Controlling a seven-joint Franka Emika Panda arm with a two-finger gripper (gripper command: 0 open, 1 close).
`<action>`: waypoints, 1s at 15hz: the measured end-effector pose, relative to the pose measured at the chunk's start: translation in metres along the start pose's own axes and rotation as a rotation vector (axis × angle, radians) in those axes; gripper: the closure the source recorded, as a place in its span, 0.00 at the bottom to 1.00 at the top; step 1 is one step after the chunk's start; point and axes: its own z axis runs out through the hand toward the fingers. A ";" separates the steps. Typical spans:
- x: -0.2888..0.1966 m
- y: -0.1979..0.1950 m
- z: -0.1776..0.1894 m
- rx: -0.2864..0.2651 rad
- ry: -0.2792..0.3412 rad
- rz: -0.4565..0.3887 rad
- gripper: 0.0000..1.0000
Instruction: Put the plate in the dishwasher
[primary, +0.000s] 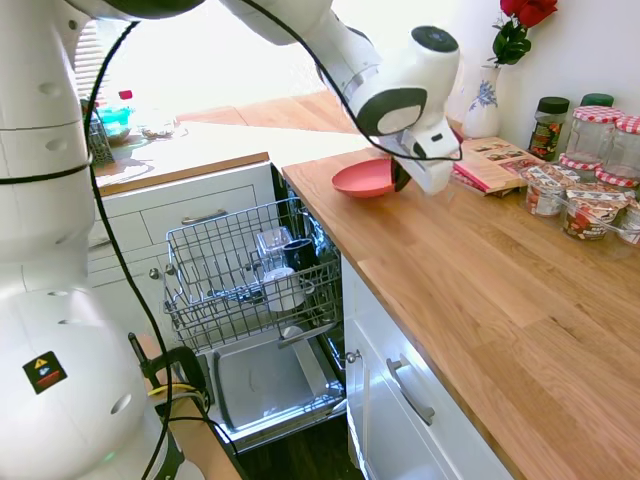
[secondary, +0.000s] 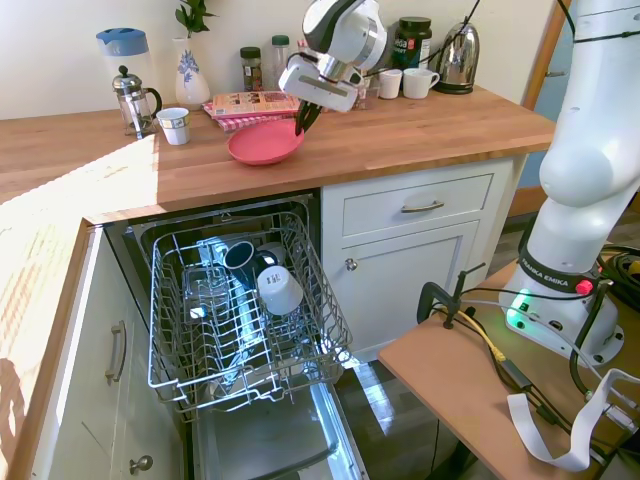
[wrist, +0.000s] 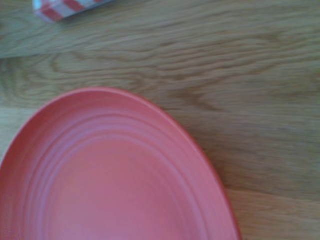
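While the small round coral-red plastic plate (secondary: 264, 142) sits at the front edge of the wooden bench (secondary: 400, 135), the tool (secondary: 303, 118) of the white arm is down at the plate's right-hand rim in the second exterior view. Dark fingertips (primary: 402, 178) look pinched on the rim; judged holding the plate, though the contact is small in both exterior views. The plate seems slightly tilted in the first exterior view, the tool-side edge maybe off the wood; can't tell for sure. The wrist view shows only the plate's ribbed inside (wrist: 115, 180) over wood grain and a bit of a red-and-white striped item.

The built-in under-counter dishwasher with grey wire rack (secondary: 240, 310) is open directly below, rack pulled out over the dropped steel-lined door (secondary: 265, 440). A white cup (secondary: 279, 290) and a dark mug (secondary: 238, 254) already sit in it.

Step in hand, as I judge it: secure the rim grip and lift. To do it well:
- raise straight up first, no dragging over the bench edge
- keep the grip firm, since a thin rim pinch could let the plate swing or slip
- carry out past the bench front, then lower
- aim for a free stretch of rack, away from the cups
- release low, not from height
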 end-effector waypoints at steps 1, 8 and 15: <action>-0.017 -0.012 -0.014 -0.018 0.024 -0.045 1.00; -0.287 -0.093 -0.074 -0.142 0.302 -0.392 1.00; -0.485 -0.026 0.037 -0.138 0.649 -0.769 1.00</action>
